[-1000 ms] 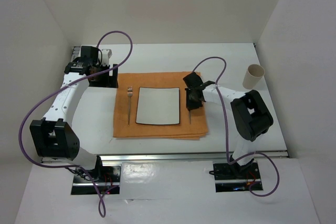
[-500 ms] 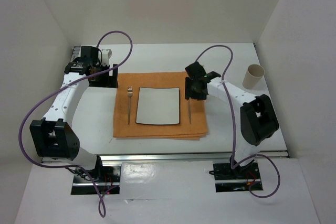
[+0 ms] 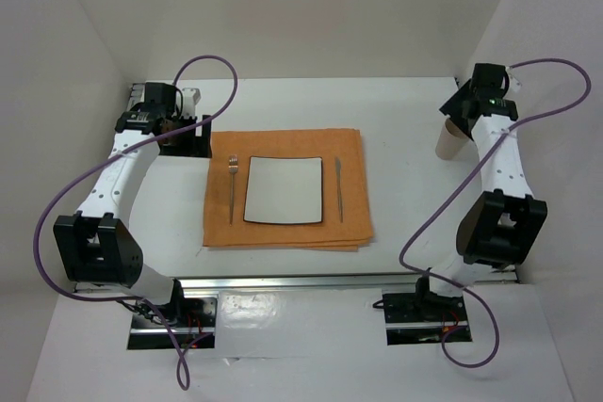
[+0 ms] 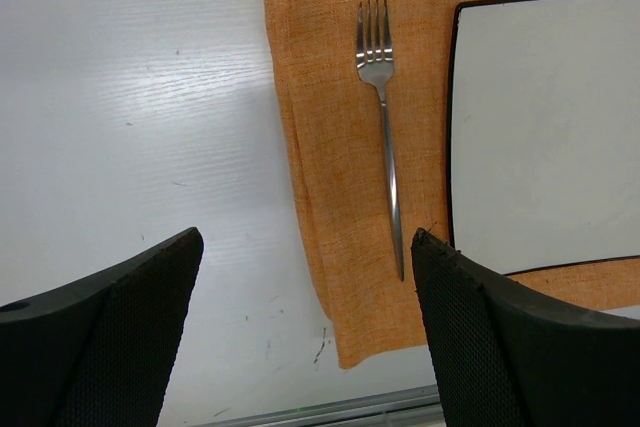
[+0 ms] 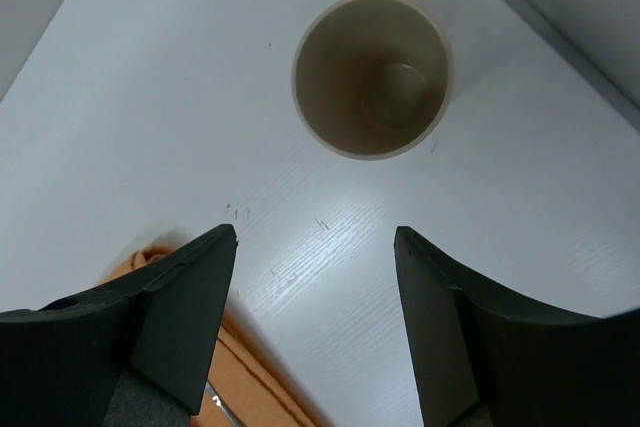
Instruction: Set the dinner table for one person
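On the dinner table (image 3: 405, 129) lies an orange placemat (image 3: 287, 233) with a white square plate (image 3: 284, 190) in its middle. A fork (image 3: 232, 181) lies left of the plate and a knife (image 3: 338, 190) right of it. A beige cup (image 3: 450, 141) stands upright at the far right. My right gripper (image 3: 460, 110) hovers open just above the cup (image 5: 385, 87), which sits beyond the fingertips of that gripper (image 5: 316, 231) in the right wrist view. My left gripper (image 3: 188, 138) stands open and empty left of the placemat, and its wrist view shows the gripper (image 4: 305, 237) with the fork (image 4: 383, 117) ahead of it.
White walls close in the table on the left, back and right, and the cup stands near the right wall. A metal rail (image 3: 349, 280) runs along the table's near edge. The placemat's corner (image 5: 250, 367) shows at the bottom of the right wrist view.
My right gripper has opened, left the knife lying on the placemat right of the plate, and swung away to the far right above the cup. The left arm has not moved.
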